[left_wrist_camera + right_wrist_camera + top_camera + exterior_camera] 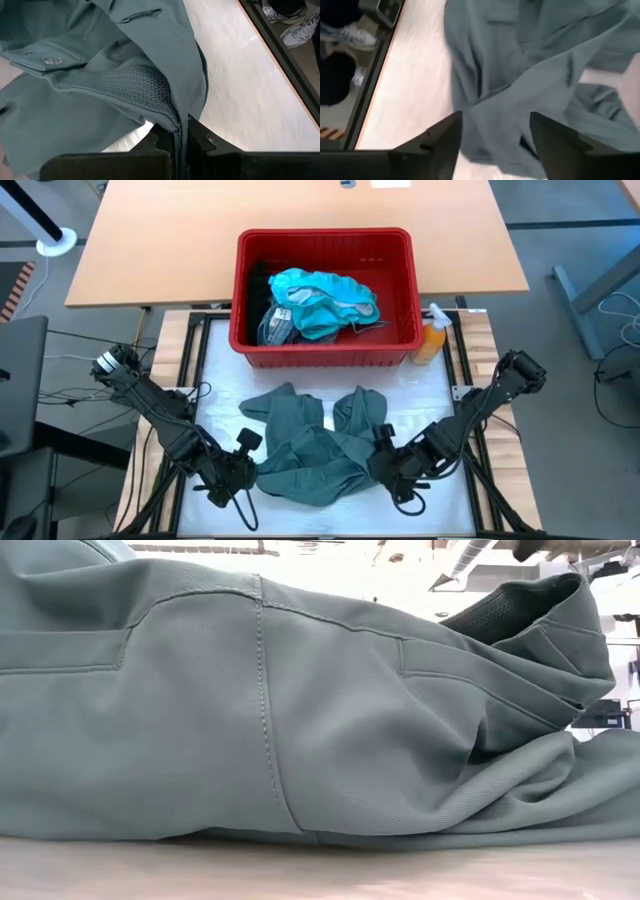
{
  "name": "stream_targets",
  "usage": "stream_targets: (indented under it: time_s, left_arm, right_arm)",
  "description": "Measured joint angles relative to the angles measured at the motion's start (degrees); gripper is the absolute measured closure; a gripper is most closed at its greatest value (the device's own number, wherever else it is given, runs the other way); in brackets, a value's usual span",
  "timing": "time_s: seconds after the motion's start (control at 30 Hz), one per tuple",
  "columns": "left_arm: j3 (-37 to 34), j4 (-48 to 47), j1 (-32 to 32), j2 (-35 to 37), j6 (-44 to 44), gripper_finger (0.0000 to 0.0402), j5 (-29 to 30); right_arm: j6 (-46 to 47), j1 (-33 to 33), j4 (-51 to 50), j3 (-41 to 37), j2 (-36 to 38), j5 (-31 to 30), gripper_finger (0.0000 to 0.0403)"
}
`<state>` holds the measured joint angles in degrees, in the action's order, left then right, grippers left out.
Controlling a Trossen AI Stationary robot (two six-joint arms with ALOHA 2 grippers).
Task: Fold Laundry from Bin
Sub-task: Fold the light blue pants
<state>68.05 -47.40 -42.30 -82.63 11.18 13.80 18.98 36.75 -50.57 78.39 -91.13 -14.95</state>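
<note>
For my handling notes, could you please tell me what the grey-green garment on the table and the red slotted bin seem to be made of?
The grey-green garment looks like matte woven cloth with stitched seams, a ribbed knit band and a metal-looking snap. The red slotted bin looks like smooth moulded plastic, judging by its rigid, even walls.

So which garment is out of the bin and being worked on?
The grey-green garment, crumpled on the table in front of the bin; the left gripper pinches its ribbed edge. The teal ones lie in the bin.
</note>
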Motion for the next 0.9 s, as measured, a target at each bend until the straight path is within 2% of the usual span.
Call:
stream_targets:
  time_s: [0.13,0.3,0.5,0.7,0.9]
  left_arm:
    - [0.00,0.17,0.00,0.00,-0.08,0.0400,0.00]
    - [-0.02,0.62,0.00,0.00,-0.81,0.0400,0.12]
    - [-0.02,0.71,0.00,0.00,0.37,0.0400,0.31]
    - [-0.02,0.74,0.00,0.00,-0.28,0.0400,0.33]
    - [-0.02,0.74,0.00,0.00,-0.33,0.0400,0.31]
  right_arm:
    - [-0.04,-0.11,-0.62,-0.84,-0.08,3.91,0.0111]
    - [-1.51,-0.11,-0.63,-0.89,-0.13,2.79,0.0106]
    - [-6.53,0.00,-0.74,-0.89,-5.02,2.62,0.0106]
    - [-12.97,0.00,-0.43,-0.08,-10.54,-6.16,0.0106]
    - [-14.96,-0.04,-0.37,0.37,-11.80,-7.29,0.0108]
